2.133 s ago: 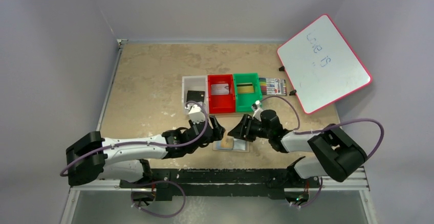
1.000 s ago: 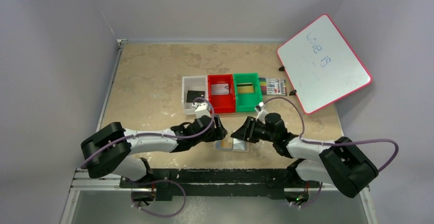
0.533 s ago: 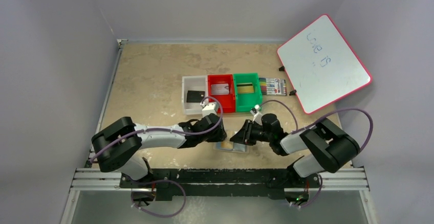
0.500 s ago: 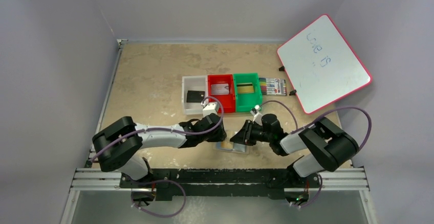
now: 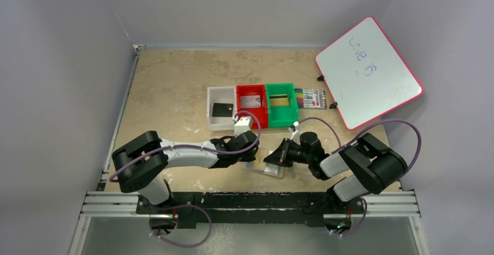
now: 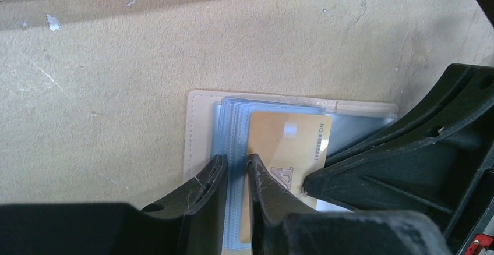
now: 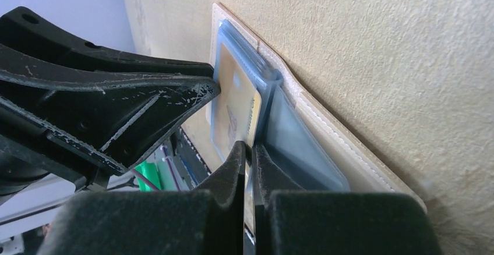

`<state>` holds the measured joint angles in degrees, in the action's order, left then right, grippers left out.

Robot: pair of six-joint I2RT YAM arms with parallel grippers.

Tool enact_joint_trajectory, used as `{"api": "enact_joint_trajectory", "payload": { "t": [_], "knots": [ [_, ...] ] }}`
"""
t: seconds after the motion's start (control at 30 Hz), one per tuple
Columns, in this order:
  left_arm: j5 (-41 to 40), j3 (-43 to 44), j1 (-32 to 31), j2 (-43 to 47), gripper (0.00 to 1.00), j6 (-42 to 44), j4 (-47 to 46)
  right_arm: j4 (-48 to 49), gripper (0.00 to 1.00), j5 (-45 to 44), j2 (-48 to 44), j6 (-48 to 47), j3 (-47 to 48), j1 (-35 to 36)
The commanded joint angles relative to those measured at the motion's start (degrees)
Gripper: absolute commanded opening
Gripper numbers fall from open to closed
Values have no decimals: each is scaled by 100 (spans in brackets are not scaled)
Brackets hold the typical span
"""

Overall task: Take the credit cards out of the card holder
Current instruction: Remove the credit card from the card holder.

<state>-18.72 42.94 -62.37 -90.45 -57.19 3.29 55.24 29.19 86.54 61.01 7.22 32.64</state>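
The tan card holder (image 6: 198, 128) lies open flat on the table near the front edge, also seen in the top view (image 5: 265, 169). My left gripper (image 6: 236, 159) is shut on the edge of its stack of light-blue pockets (image 6: 234, 121). A gold credit card (image 6: 288, 144) sticks partway out of a pocket. My right gripper (image 7: 249, 149) is shut on that card's (image 7: 236, 101) free edge. Both grippers meet over the holder, the left (image 5: 250, 157) from the left and the right (image 5: 272, 159) from the right, fingertips almost touching.
Behind the holder stand a white bin (image 5: 213, 115), a red bin (image 5: 239, 115) and a green bin (image 5: 291, 110), each with a card inside. A striped marker pack (image 5: 310, 98) and a tilted whiteboard (image 5: 368, 71) are at the back right.
The left arm has come down onto the card holder. Both grippers' jaws have closed, the left on the pocket stack, the right on the gold card.
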Motion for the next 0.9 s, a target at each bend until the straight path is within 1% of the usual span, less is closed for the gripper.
{"api": "enact_joint_trajectory", "payload": {
  "t": [0.0, 0.07, 0.23, 0.33, 0.5, 0.53, 0.63, 0.7, 0.77, 0.87],
  "knots": [
    [-212, 36, -176, -264, 15, 33, 379, 78, 0, -56, -226, 70, 23, 14],
    [-339, 24, -183, -274, 13, 25, 442, 21, 0, -84, -283, 72, 0, 14],
    [-456, -13, -188, -288, 11, 48, 533, -106, 0, -68, -404, 69, -47, -28],
    [-466, -46, -197, -311, 9, 44, 529, -196, 3, -80, -490, 62, -91, -63],
    [-483, -40, -210, -340, 9, 26, 500, -197, 2, -20, -509, 49, -105, -107],
    [-483, -44, -214, -343, 8, 24, 492, -139, 5, 4, -503, 57, -119, -115],
    [-460, -40, -223, -356, 8, 24, 471, -2, 6, 68, -490, 94, -113, -121],
    [-449, -40, -231, -360, 8, 37, 462, -30, 15, 67, -476, 103, -99, -134],
    [-440, -40, -232, -362, 8, 48, 445, -26, 16, 73, -477, 110, -103, -135],
    [-439, -47, -234, -380, 8, 45, 444, -132, 12, -18, -538, 123, -146, -144]
  ]
}}
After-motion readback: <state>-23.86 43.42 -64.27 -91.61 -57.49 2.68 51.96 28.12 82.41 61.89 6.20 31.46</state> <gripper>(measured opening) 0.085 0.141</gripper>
